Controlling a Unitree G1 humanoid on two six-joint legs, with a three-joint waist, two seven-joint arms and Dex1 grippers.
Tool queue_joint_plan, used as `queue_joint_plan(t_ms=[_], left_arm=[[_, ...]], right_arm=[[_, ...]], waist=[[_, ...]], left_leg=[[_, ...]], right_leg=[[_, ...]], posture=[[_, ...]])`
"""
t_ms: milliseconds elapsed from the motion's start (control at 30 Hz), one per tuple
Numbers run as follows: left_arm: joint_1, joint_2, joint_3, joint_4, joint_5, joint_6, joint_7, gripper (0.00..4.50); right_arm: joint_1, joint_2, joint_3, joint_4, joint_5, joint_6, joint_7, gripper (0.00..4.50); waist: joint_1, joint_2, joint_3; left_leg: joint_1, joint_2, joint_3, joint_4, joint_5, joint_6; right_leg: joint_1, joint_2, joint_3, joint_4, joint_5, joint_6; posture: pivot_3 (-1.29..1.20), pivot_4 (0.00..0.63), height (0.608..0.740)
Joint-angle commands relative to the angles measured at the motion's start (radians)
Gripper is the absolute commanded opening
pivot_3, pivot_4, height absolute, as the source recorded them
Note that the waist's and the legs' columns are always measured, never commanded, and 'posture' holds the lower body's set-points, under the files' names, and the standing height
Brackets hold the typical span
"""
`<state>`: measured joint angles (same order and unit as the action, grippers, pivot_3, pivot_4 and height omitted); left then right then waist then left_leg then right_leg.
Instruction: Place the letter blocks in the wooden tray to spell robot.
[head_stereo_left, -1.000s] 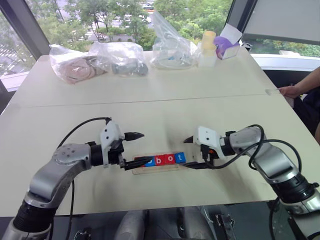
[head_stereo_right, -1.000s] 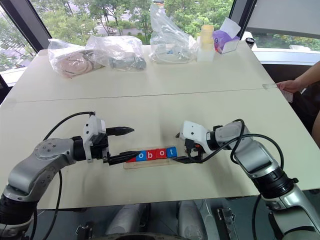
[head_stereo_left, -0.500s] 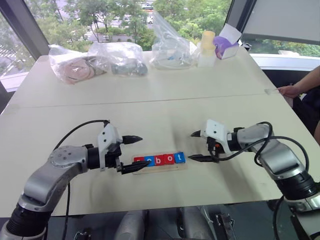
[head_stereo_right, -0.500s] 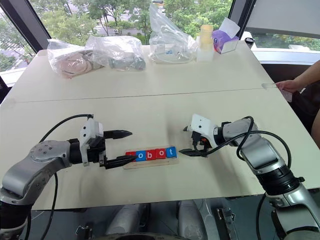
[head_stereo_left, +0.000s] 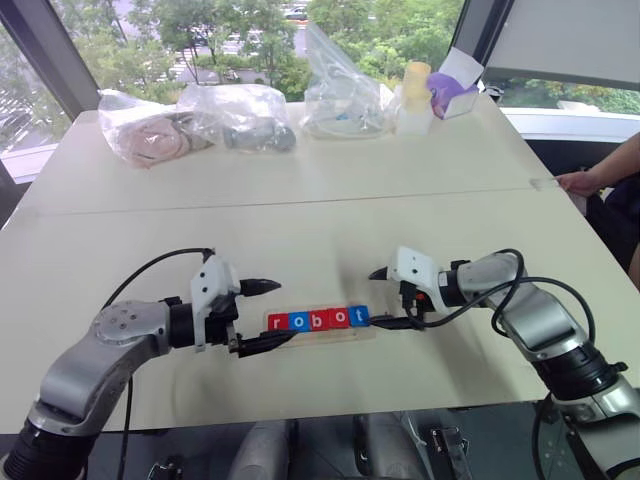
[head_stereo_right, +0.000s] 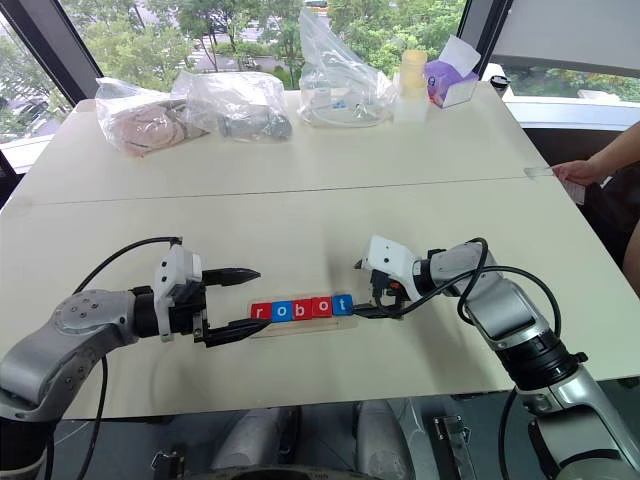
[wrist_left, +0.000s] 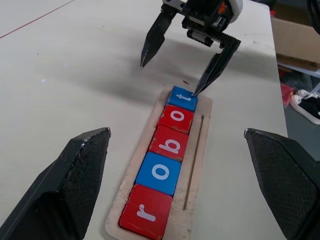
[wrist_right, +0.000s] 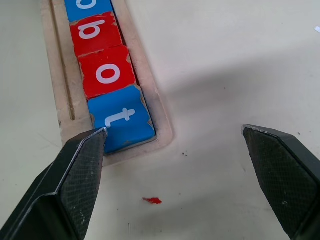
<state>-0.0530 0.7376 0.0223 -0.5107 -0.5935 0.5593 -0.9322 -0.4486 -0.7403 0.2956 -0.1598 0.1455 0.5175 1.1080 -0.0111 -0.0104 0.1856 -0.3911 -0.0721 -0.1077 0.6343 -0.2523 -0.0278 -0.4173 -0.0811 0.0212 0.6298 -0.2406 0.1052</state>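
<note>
Five letter blocks (head_stereo_left: 318, 320) lie in a row in the wooden tray (wrist_left: 200, 165) near the table's front edge and read r, o, b, o, t: red, blue, red, red, blue. My left gripper (head_stereo_left: 286, 311) is open at the tray's left end, with its lower finger beside the r block (wrist_left: 146, 212). At the tray's right end my right gripper (head_stereo_left: 372, 298) is also open. One of its fingertips (wrist_right: 97, 137) is at the corner of the t block (wrist_right: 120, 117). Neither gripper holds anything.
Three clear plastic bags (head_stereo_left: 245, 115) of items, a pale bottle (head_stereo_left: 415, 95) and a purple box (head_stereo_left: 455, 90) stand along the table's far edge. A person's hand (head_stereo_left: 580, 182) rests at the table's right edge. A seam crosses the middle of the table.
The left gripper's lower finger has drawn back off the row, so the r block now shows. The right gripper pulled away from the tray's end, then came back to it.
</note>
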Motion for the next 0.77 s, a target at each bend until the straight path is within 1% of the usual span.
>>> queue_joint_plan(t_ms=[33, 300, 433, 567, 667, 767], left_arm=[[0.003, 0.011, 0.031, -0.030, -0.013, -0.018, -0.007, 4.50], [0.045, 0.056, 0.074, -0.043, -0.039, -0.009, -0.041, 4.50], [0.089, 0.099, 0.127, -0.062, -0.064, 0.005, -0.062, 4.50], [0.135, 0.129, 0.178, -0.076, -0.082, 0.008, -0.073, 4.50], [0.164, 0.143, 0.201, -0.086, -0.088, 0.011, -0.075, 4.50], [0.176, 0.148, 0.205, -0.090, -0.085, 0.005, -0.072, 4.50]], right_arm=[[-0.017, -0.020, -0.057, -0.081, 0.041, 0.034, 0.002, 4.45], [0.057, -0.109, -0.157, -0.285, 0.163, 0.174, 0.016, 4.45], [0.124, -0.187, -0.231, -0.381, 0.249, 0.218, 0.053, 4.45], [0.187, -0.263, -0.293, -0.427, 0.305, 0.218, 0.091, 4.45], [0.213, -0.289, -0.315, -0.437, 0.326, 0.210, 0.095, 4.45], [0.208, -0.297, -0.311, -0.426, 0.332, 0.203, 0.093, 4.45]], waist=[[0.000, 0.000, 0.000], [0.001, 0.000, 0.000], [0.002, 0.000, 0.000], [0.002, 0.000, 0.000], [0.001, 0.000, 0.000], [0.001, 0.000, 0.000]], left_leg=[[0.000, 0.000, 0.000, 0.000, 0.000, 0.000], [0.000, 0.000, 0.000, 0.000, 0.000, 0.000], [0.000, 0.000, 0.000, 0.000, 0.000, 0.000], [0.000, 0.000, 0.000, 0.000, 0.000, 0.000], [0.000, 0.001, 0.000, 0.000, 0.000, 0.000], [0.000, 0.001, 0.000, 0.000, 0.000, 0.000]], right_leg=[[0.000, 0.000, 0.000, 0.000, 0.000, 0.000], [0.000, -0.001, 0.000, 0.000, 0.000, 0.000], [0.000, -0.001, 0.000, -0.001, -0.001, -0.002], [0.000, -0.001, 0.000, -0.001, -0.002, -0.003], [0.000, -0.001, 0.000, -0.001, -0.002, -0.003], [0.000, -0.001, 0.000, -0.001, -0.002, -0.003]], posture=[[0.00, 0.150, 0.740], [0.00, 0.150, 0.740], [0.00, 0.150, 0.740], [0.00, 0.150, 0.740], [0.00, 0.150, 0.740], [0.00, 0.150, 0.740]])
